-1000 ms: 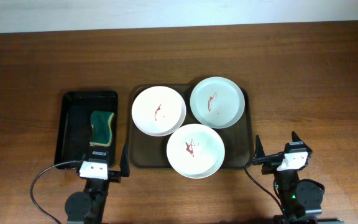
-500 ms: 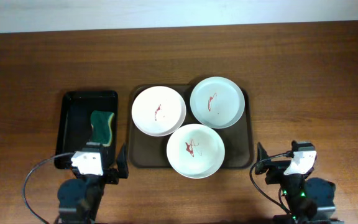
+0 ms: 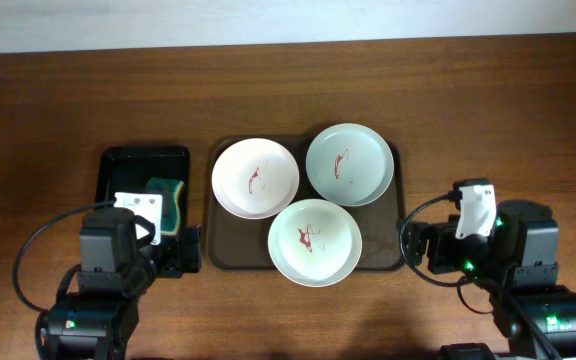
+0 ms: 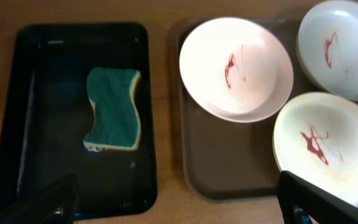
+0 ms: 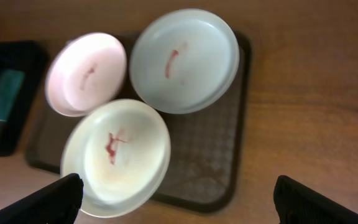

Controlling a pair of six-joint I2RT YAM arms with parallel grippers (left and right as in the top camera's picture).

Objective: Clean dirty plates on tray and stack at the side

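Three white plates with red smears lie on the dark brown tray (image 3: 236, 243): one at the back left (image 3: 255, 178), a faintly greenish one at the back right (image 3: 349, 164), and one at the front (image 3: 314, 241). The left wrist view shows them too (image 4: 235, 65), (image 4: 337, 37), (image 4: 322, 146). My left gripper (image 3: 168, 248) is open and empty above the near end of the black tray, left of the brown tray. My right gripper (image 3: 430, 245) is open and empty just right of the brown tray's front right corner (image 5: 204, 162).
A smaller black tray (image 3: 118, 172) lies left of the brown tray and holds a green and yellow sponge (image 3: 166, 203), also in the left wrist view (image 4: 112, 109). Bare wooden table surrounds both trays.
Both arms have risen. The left gripper now hangs over the black tray's near end, the right beside the brown tray. The plates have not moved.
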